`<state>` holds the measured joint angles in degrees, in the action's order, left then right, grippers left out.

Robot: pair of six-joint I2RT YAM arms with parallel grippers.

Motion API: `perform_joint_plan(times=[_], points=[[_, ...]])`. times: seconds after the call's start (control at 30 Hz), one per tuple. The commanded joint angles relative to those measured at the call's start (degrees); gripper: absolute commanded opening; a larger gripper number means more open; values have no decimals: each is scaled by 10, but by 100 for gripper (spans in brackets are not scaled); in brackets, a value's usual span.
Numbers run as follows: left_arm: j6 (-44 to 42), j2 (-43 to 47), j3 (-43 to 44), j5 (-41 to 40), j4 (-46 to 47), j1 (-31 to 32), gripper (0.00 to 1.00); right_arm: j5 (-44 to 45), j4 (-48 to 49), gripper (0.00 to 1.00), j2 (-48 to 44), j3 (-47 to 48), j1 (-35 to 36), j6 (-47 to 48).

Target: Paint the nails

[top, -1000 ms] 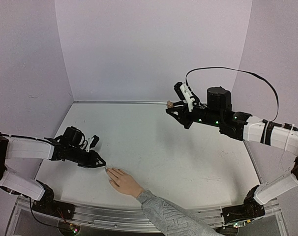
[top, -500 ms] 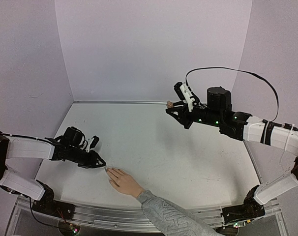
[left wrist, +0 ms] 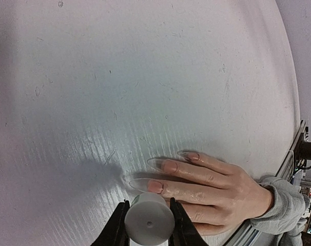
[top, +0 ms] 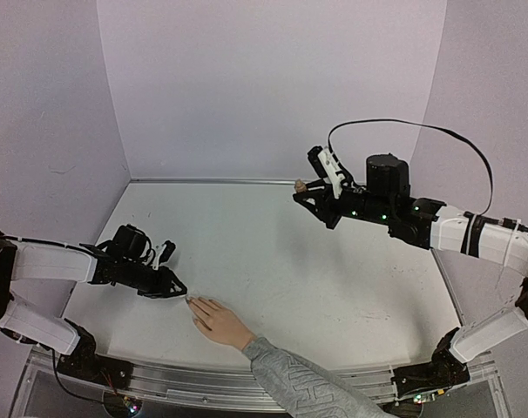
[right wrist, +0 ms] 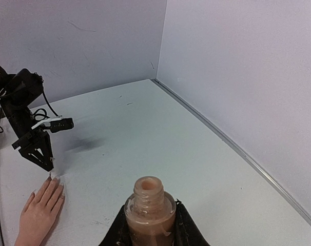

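Note:
A light-skinned hand [top: 220, 324] in a grey patterned sleeve [top: 303, 387] lies flat near the table's front edge, fingers pointing left. Its nails [left wrist: 156, 164] are long and pale, with pinkish bases. My left gripper [top: 172, 289] hovers just left of the fingertips, shut on a white brush cap [left wrist: 149, 224] that sits right over the nearest nail [left wrist: 140, 183]; the brush itself is hidden under the cap. My right gripper [top: 304, 188] is raised at the back right, shut on an open bottle [right wrist: 150, 210] of beige-pink polish held upright.
White table [top: 273, 261] enclosed by lilac walls at the back and sides. A metal rail [top: 159, 383] runs along the near edge. The left arm [right wrist: 30, 133] shows at the far left in the right wrist view.

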<state>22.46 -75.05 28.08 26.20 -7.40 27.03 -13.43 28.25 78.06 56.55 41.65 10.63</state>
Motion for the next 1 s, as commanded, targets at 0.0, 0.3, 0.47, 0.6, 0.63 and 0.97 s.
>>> perform_joint_plan(times=[0.0,0.3,0.47,0.6,0.63,0.97], points=[[-1,0,23,-7,20,-3,0,-13,22,0,1,12,-3,-7],[0,-1,25,-12,20,-3,0,-15,22,0,1,13,-3,-7],[0,-2,25,-13,18,-3,0,-17,22,0,4,13,-3,-8],[0,-3,26,-16,19,-3,0,-19,22,0,5,14,-3,-8],[0,-3,26,-16,19,-3,0,-19,22,0,6,14,-3,-8],[2,-5,27,-25,17,-3,0,-17,22,0,7,14,-3,-7]])
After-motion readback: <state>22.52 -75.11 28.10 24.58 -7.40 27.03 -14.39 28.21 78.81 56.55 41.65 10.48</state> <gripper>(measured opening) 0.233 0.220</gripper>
